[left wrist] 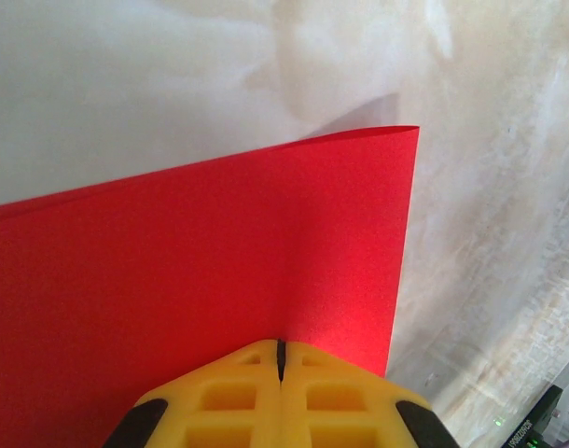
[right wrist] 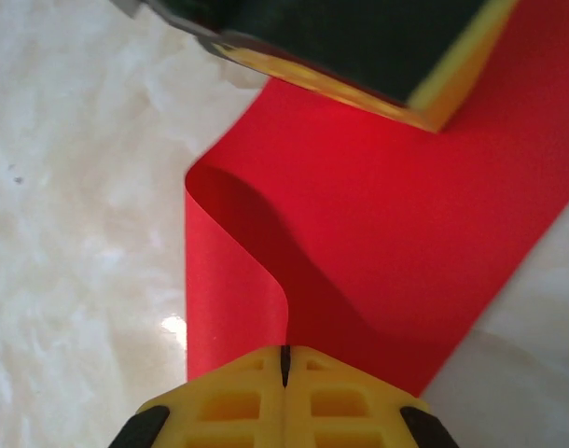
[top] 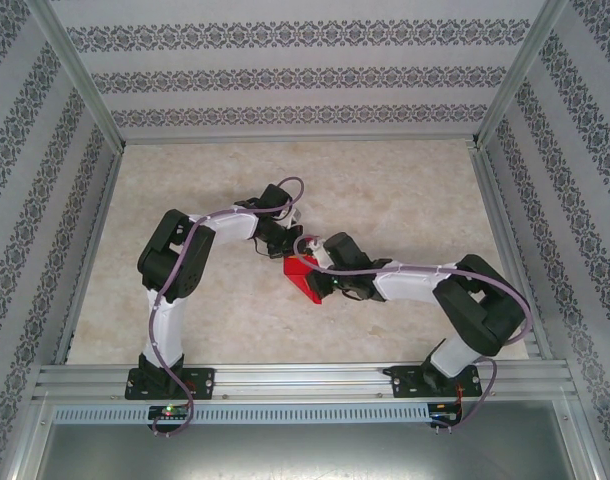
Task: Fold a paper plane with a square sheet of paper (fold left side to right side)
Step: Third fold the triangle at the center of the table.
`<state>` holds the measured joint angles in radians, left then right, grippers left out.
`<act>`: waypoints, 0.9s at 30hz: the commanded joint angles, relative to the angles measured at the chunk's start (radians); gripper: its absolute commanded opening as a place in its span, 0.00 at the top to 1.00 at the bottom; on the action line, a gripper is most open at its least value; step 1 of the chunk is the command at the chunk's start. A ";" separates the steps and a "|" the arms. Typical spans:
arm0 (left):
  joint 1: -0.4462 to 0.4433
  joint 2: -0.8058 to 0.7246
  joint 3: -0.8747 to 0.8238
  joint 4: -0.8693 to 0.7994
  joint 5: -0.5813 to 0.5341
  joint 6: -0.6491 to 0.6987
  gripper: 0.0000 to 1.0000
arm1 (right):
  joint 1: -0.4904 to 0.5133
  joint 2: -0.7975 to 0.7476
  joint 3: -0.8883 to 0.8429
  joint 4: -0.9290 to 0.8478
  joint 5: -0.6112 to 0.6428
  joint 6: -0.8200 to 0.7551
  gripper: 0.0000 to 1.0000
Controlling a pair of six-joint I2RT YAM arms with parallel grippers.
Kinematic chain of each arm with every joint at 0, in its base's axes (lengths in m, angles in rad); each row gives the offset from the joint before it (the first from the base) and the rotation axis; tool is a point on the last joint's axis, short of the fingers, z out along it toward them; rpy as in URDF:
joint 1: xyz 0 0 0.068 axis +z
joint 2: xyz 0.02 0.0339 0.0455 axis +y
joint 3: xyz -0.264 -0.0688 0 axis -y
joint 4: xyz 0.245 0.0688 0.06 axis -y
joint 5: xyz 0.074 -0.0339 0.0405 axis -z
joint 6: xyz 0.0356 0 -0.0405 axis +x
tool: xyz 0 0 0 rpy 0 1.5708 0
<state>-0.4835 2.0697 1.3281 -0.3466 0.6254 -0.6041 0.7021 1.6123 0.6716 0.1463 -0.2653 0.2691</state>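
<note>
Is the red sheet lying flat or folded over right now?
Folded over loosely, not creased: in the right wrist view the red sheet curls back in a rounded loop.

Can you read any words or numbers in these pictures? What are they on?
No text here can be read for sure.
The dark box in the bottom right corner of the left wrist view: pale lettering, too blurred to read.
The red sheet of paper: no writing.
The wallpaper: patterns, no letters.
</note>
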 commanded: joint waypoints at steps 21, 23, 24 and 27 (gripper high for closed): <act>-0.014 0.036 -0.027 -0.020 -0.020 0.024 0.98 | -0.069 0.033 0.021 0.012 -0.043 0.075 1.00; -0.014 0.036 -0.028 -0.019 -0.021 0.025 0.98 | -0.069 0.018 0.014 0.020 -0.049 0.074 1.00; -0.014 0.037 -0.029 -0.019 -0.022 0.024 0.98 | -0.069 0.012 0.011 0.022 -0.052 0.074 1.00; -0.014 0.042 -0.029 -0.017 -0.022 0.024 0.98 | -0.069 -0.004 0.006 0.020 -0.046 0.071 1.00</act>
<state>-0.4839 2.0697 1.3281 -0.3454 0.6254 -0.6041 0.6430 1.6428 0.6743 0.1501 -0.2981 0.3382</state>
